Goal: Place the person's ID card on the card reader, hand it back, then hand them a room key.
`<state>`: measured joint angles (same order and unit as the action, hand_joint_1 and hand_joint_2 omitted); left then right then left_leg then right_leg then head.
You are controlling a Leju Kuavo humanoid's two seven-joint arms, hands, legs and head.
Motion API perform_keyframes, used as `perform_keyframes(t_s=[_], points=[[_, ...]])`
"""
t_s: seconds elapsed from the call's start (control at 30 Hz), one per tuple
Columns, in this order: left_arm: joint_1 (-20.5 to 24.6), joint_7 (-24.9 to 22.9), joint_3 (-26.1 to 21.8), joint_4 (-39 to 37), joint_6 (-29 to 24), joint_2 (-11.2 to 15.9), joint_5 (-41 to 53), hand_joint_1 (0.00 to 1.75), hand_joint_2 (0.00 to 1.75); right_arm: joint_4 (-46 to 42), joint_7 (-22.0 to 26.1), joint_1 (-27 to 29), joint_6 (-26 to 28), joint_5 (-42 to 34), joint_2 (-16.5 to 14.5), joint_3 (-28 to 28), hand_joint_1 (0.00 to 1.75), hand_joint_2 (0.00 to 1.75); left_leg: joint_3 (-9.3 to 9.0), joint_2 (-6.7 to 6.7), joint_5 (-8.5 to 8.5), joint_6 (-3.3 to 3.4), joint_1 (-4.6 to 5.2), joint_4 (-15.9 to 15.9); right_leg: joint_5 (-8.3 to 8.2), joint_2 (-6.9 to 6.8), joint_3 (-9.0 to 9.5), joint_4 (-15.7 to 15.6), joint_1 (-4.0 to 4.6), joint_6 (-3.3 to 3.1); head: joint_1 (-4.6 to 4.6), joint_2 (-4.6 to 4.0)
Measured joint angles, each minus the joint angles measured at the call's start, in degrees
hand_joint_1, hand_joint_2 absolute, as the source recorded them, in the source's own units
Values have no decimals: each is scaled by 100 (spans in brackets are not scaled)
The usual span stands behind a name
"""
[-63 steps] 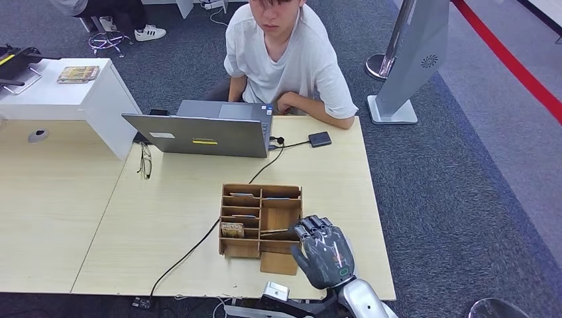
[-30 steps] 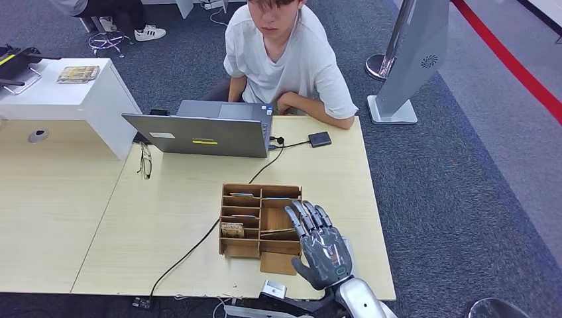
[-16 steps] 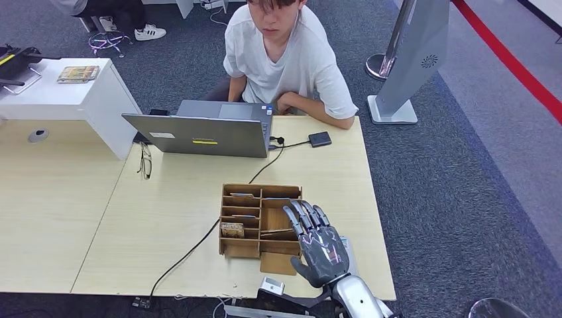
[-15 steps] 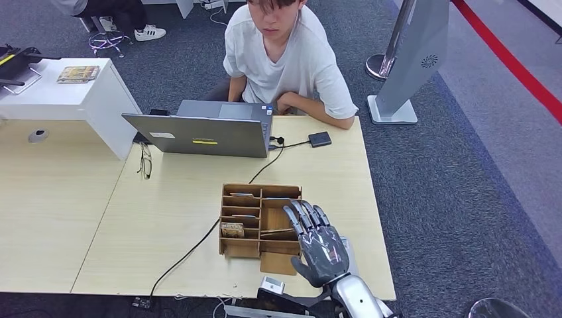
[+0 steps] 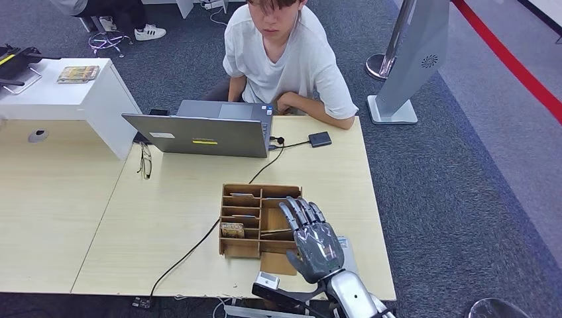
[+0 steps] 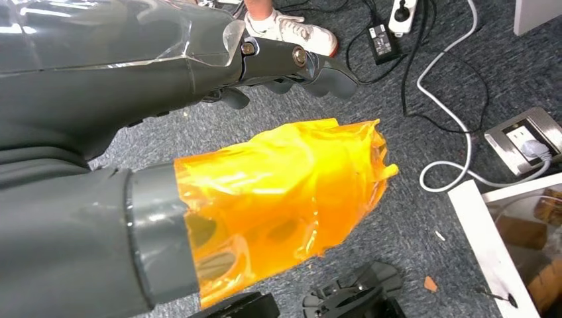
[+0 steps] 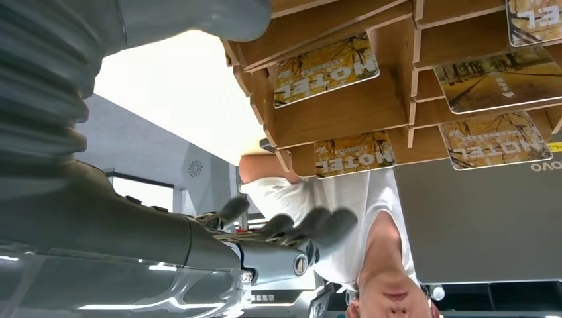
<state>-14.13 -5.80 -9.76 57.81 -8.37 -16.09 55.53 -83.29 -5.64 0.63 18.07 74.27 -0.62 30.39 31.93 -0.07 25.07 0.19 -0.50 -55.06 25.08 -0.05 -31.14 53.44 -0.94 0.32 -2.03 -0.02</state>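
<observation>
My right hand (image 5: 311,240) hovers over the right column of a wooden card box (image 5: 223,218) near the table's front edge. Its fingers (image 7: 331,225) are stretched out and apart, holding nothing. The box holds several room key cards printed "HOTEL" (image 7: 326,61), one of them lying in a left slot (image 5: 232,230). A small black card reader (image 5: 319,138) lies at the far side of the table, wired to the laptop (image 5: 199,136). A person (image 5: 285,59) sits behind it with forearms resting on the table. My left hand (image 6: 132,73) hangs over the floor, its thumb wrapped in orange tape (image 6: 285,192), holding nothing.
Glasses (image 5: 144,161) lie left of the laptop. A black cable (image 5: 192,248) runs from the laptop past the box to the table's front edge. A white cabinet (image 5: 73,93) stands at the far left, a grey floor stand (image 5: 411,59) at the far right.
My right hand's fingers have uncurled and stretched out. The hand has slid a little forward and left over the card box. The person has stayed still.
</observation>
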Motion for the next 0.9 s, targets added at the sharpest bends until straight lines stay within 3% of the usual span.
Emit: perform_keyframes(t_s=[0.3, 0.57, 0.73, 0.9], points=[[7, -36, 63, 0, -78, 9, -127, 0, 0, 9, 0, -47, -31, 1, -17, 7, 75, 175, 0, 0, 0, 0, 0, 0, 0, 0, 0, 0, 0, 0, -1, 0], [11, -63, 124, 0, -143, 39, -244, 0, 0, 63, 0, -88, -64, -2, -48, 16, 85, 175, 0, 0, 0, 0, 0, 0, 0, 0, 0, 0, 0, 0, -1, 0], [11, -63, 160, 0, -163, 46, -255, 0, 0, 104, 0, -94, -69, -4, -50, 16, 78, 175, 0, 0, 0, 0, 0, 0, 0, 0, 0, 0, 0, 0, -1, 0], [11, -63, 162, -2, -197, 46, -293, 0, 0, 182, 0, -102, -74, -8, -61, 16, 87, 175, 0, 0, 0, 0, 0, 0, 0, 0, 0, 0, 0, 0, -1, 0]])
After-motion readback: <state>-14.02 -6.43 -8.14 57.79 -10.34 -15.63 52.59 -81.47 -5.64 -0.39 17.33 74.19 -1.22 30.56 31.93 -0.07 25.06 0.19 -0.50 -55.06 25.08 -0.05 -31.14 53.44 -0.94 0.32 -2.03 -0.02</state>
